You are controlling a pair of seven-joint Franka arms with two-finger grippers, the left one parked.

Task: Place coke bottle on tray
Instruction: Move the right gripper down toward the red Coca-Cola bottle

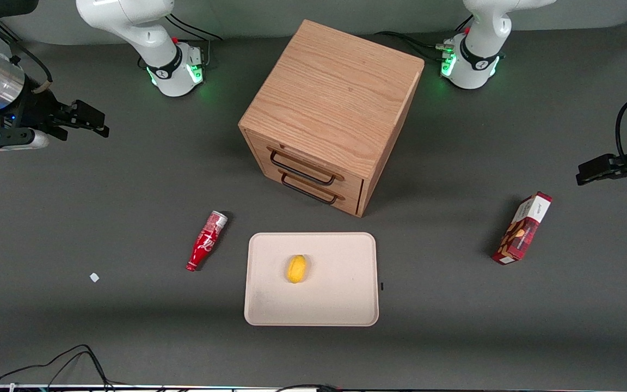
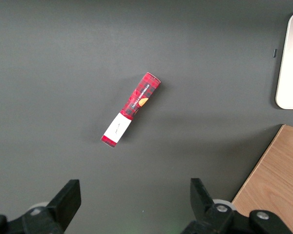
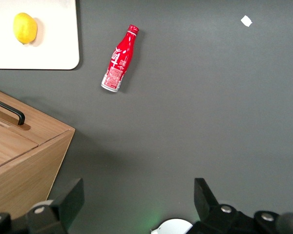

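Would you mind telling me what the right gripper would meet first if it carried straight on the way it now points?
Judging by the wrist view, the open gripper points down at bare table, so it would probably meet the tabletop first. The coke bottle lies off that line, beside the tray.

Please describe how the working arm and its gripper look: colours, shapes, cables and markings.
The working arm is glossy white with rounded segments, a black band, a green-lit base and black cables. Its wrist has a silver metal cylinder. The black two-finger gripper hangs above the dark grey table at the working arm's end, with blocky, angular fingers spread open.
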